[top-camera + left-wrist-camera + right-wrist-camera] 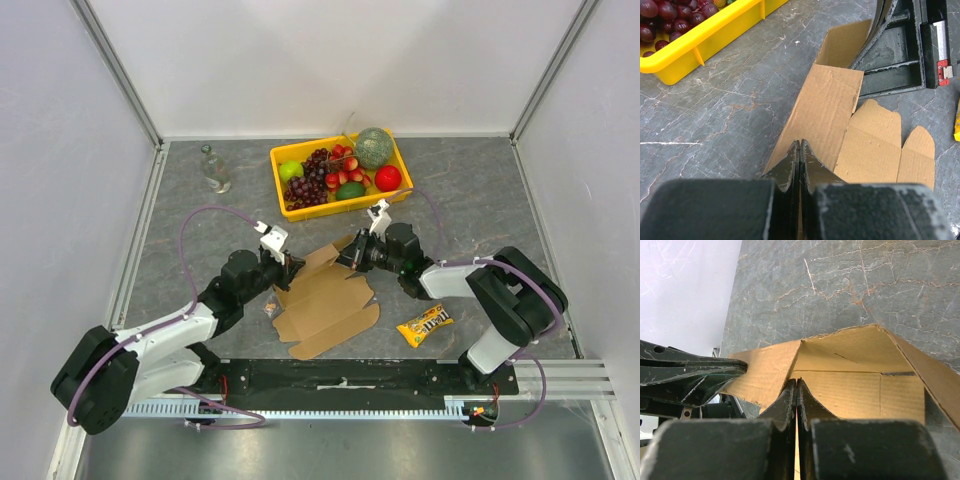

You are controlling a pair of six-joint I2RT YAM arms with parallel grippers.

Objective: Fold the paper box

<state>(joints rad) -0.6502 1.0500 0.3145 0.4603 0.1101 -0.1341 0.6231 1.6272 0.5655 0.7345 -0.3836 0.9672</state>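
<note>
The left hand (288, 268), centre-left of frame, pinched the left flap of the paper box (325, 305). The sheet lay mid-frame on the tabletop (480, 220), partly raised; judged light, stiff, best held at flap edges. The right hand (352, 258) pinched its upper flap.

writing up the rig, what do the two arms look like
The left arm and right arm share white links and black joints, with a purple cable looping along each. The fingers are black tapered wedges, scuffed pale at the edges.
</note>
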